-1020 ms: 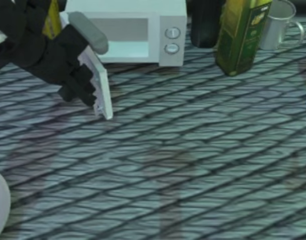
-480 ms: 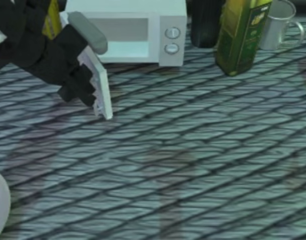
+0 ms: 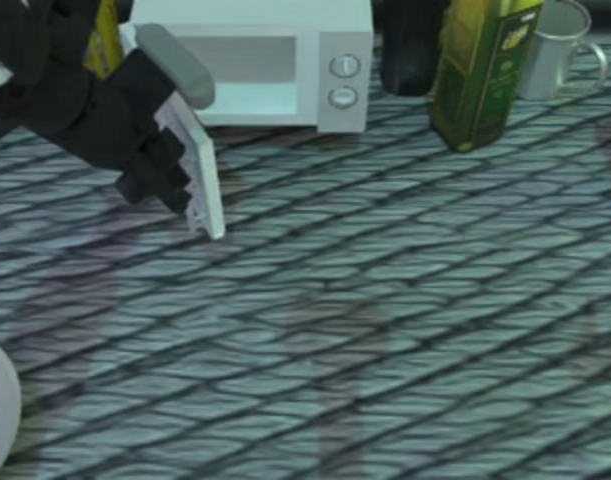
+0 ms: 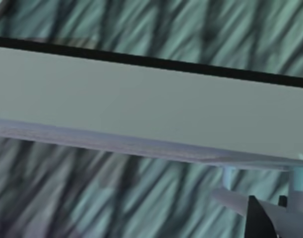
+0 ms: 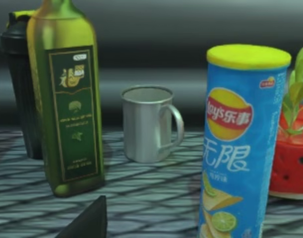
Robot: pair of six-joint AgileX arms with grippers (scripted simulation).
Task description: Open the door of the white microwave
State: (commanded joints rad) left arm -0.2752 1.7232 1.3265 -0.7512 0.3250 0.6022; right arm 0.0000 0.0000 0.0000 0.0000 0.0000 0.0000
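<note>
left gripper (image 3: 175, 185) clamped on the door (image 3: 203, 175), swung open; only the right wrist view shows a chips can (image 5: 243, 144).

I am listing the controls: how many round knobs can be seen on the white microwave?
2. Both sit stacked on the narrow panel at the right of the white microwave front: the upper knob and the lower knob directly below. None seems hidden.
</note>
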